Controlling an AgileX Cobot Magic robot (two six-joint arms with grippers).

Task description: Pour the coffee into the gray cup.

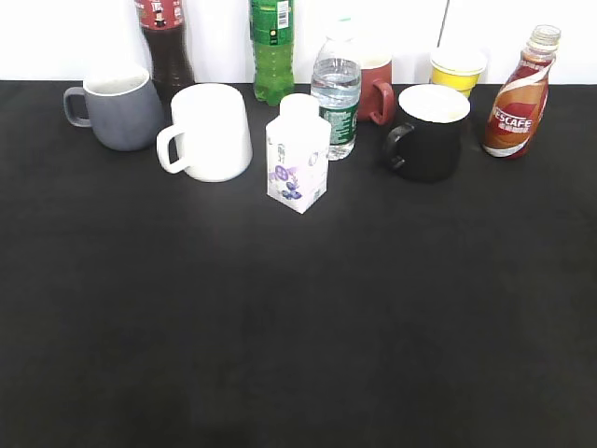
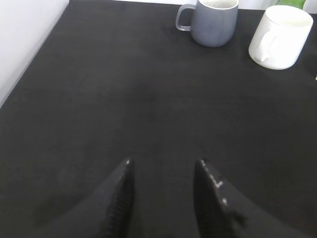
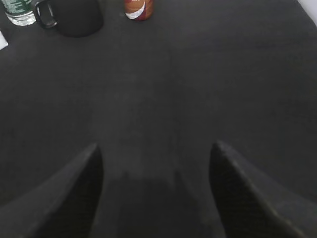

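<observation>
The coffee bottle [image 1: 519,103], with its red-and-white Nescafe label, stands upright at the far right of the black table; its base shows in the right wrist view [image 3: 138,9]. The gray cup [image 1: 117,107] stands at the far left, handle to the left; it also shows in the left wrist view [image 2: 210,20]. My left gripper [image 2: 163,163] is part open and empty, high over bare table well short of the gray cup. My right gripper [image 3: 156,148] is open and empty, well short of the coffee bottle. Neither gripper shows in the exterior view.
A white mug [image 1: 210,131], a white carton [image 1: 298,154], a water bottle [image 1: 336,93], a red mug [image 1: 376,89], a black mug [image 1: 429,131], a yellow cup [image 1: 457,67], a cola bottle [image 1: 166,42] and a green bottle [image 1: 271,47] stand along the back.
</observation>
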